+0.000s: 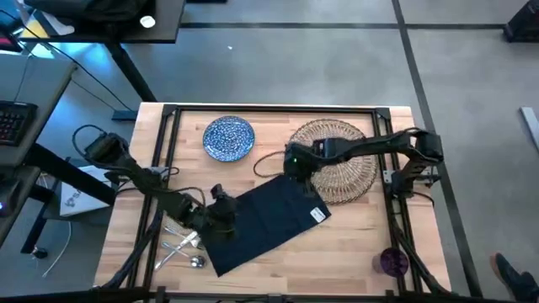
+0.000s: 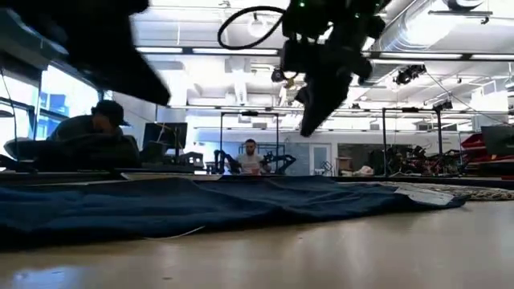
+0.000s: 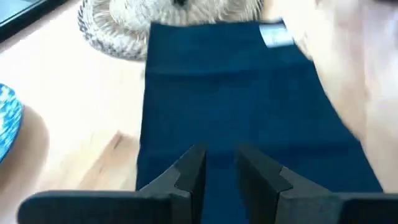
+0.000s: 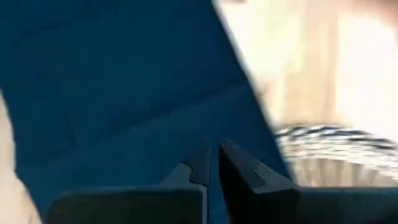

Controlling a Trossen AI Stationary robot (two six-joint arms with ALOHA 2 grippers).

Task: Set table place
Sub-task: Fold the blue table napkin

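Observation:
The dark navy napkin (image 1: 265,220) lies spread flat on the table (image 1: 354,252), and its far end reaches the rim of the woven placemat (image 1: 335,158). My left gripper (image 3: 221,168) hovers over the napkin's left end with a narrow gap between its fingers and nothing in it. My right gripper (image 2: 312,120) hangs shut above the napkin's far end, beside the placemat, clear of the cloth. The blue speckled plate (image 1: 229,137) rests at the far left. Silver cutlery (image 1: 181,244) lies near the front left. The purple cup (image 1: 392,262) stands at the front right.
A white label (image 1: 318,215) shows at the napkin's right corner. The black rail frame (image 1: 168,126) borders the table. Bare wood lies between the napkin and the cup. People sit in the room beyond the table (image 2: 250,156).

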